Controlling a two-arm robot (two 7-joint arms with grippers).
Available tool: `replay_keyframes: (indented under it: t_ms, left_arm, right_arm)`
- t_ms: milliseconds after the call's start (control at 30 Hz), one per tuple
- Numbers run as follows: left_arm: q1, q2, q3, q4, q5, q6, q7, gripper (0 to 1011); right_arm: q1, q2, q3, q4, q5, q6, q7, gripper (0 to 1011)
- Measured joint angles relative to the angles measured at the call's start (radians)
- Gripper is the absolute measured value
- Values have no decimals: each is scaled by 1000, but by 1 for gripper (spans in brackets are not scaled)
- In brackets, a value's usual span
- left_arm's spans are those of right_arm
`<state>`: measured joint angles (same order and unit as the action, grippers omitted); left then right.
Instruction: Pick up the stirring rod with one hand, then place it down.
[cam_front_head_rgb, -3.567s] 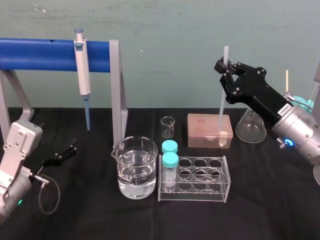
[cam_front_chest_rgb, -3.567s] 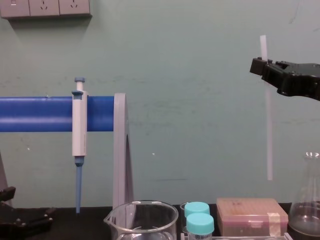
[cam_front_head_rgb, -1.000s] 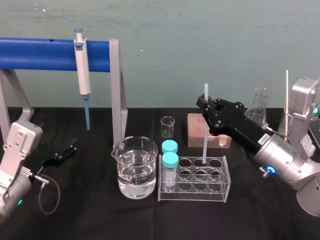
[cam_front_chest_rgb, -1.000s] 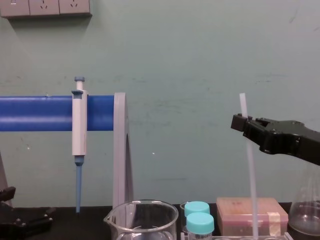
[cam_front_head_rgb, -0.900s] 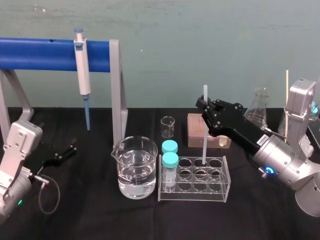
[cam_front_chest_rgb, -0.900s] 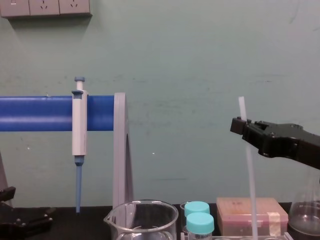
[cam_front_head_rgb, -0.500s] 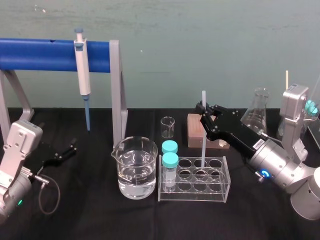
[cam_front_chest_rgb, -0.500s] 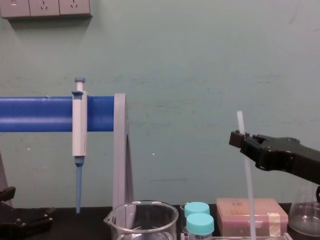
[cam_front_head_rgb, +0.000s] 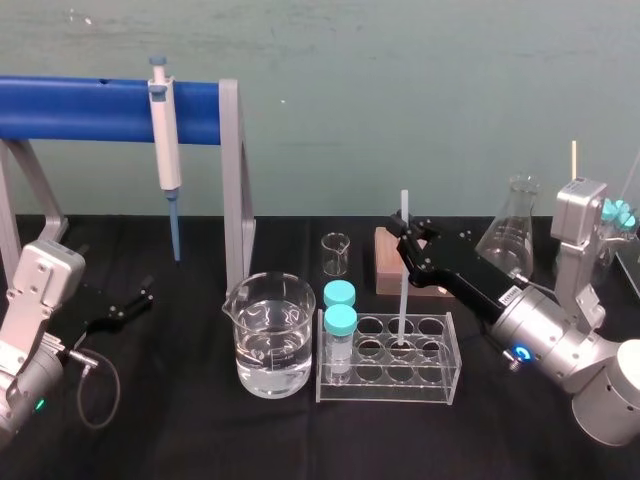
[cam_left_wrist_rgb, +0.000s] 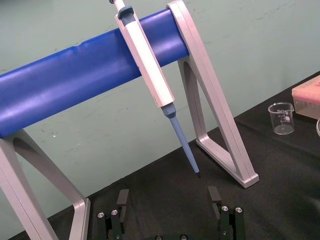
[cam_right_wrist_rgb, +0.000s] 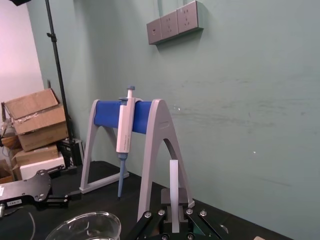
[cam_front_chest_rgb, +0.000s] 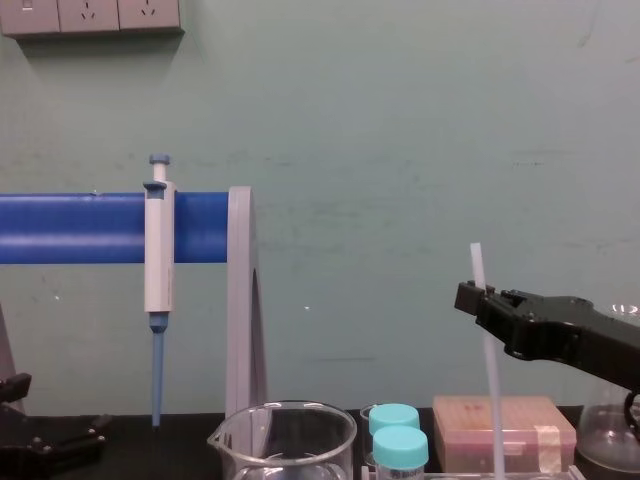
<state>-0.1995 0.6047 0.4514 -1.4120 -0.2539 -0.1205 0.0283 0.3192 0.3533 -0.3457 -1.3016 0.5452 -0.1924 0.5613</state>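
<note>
In the clear plastic tube rack (cam_front_head_rgb: 390, 388), the long translucent-white stirring rod (cam_front_head_rgb: 401, 290) is held upright, lower end in a central hole, clamped near its top by the black right gripper (cam_front_head_rgb: 405, 243). At the left, the black left gripper (cam_front_head_rgb: 128, 303) is parked, fingers apart.

Right gripper (cam_front_head_rgb: 405, 240) forward, jaws clamped (left gripper (cam_front_head_rgb: 142, 297) parked).

The right gripper's (cam_right_wrist_rgb: 174, 222) black jaws are closed on the stirring rod (cam_right_wrist_rgb: 174, 192), which stands upright between them, its blunt end rising clear above. Beyond it on the black bench (cam_right_wrist_rgb: 102, 197), a white-and-blue pipette (cam_right_wrist_rgb: 124, 131) hangs from the blue bar of a grey-legged stand (cam_right_wrist_rgb: 156, 150), and a glass beaker's (cam_right_wrist_rgb: 85, 226) rim shows nearer the camera. Wall sockets (cam_right_wrist_rgb: 175, 22) sit high on the green wall, with cardboard boxes (cam_right_wrist_rgb: 35, 117) stacked far off.
</note>
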Motion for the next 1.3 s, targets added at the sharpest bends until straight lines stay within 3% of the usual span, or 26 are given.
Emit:
replay_keyframes:
  t_ms: [467,1300]
  left_arm:
    - [0,0,0,0,0,0,0,1000]
    - [0,0,0,0,0,0,0,1000]
  right_arm:
    - [-8,-24,-9,41,-44,-88,20,67]
    - [-23,-35,1,67,-91,-95,5,67]
